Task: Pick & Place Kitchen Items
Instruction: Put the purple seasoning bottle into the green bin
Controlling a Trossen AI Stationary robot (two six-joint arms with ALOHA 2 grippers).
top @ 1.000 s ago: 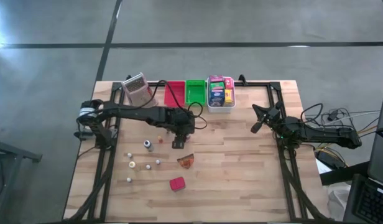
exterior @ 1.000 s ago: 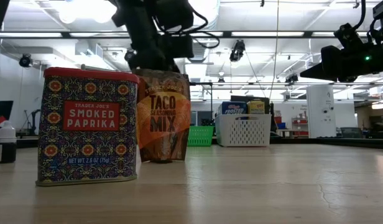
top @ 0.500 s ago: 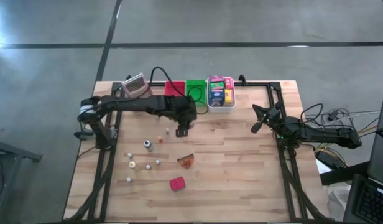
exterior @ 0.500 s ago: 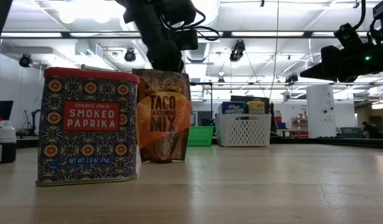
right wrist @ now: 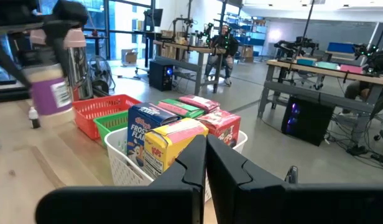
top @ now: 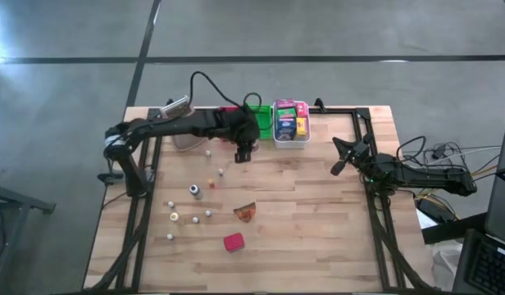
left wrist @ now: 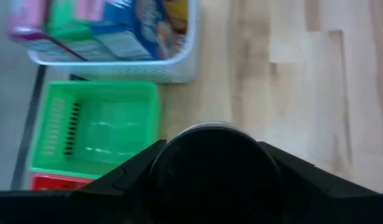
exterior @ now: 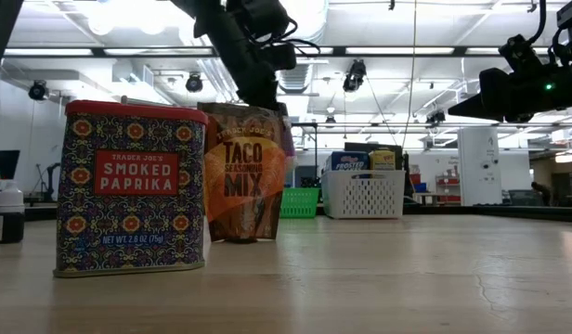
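One purple-labeled round-lidded jar (left wrist: pixel 213 168) fills left end effector (top: pixel 243 151).

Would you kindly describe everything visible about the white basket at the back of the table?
The white basket is a rectangular, plastic-looking bin with latticed walls. It stands upright on the wooden table at its far edge, right beside the green tray. It is packed with small upright boxes in pink, green, blue, yellow and red.
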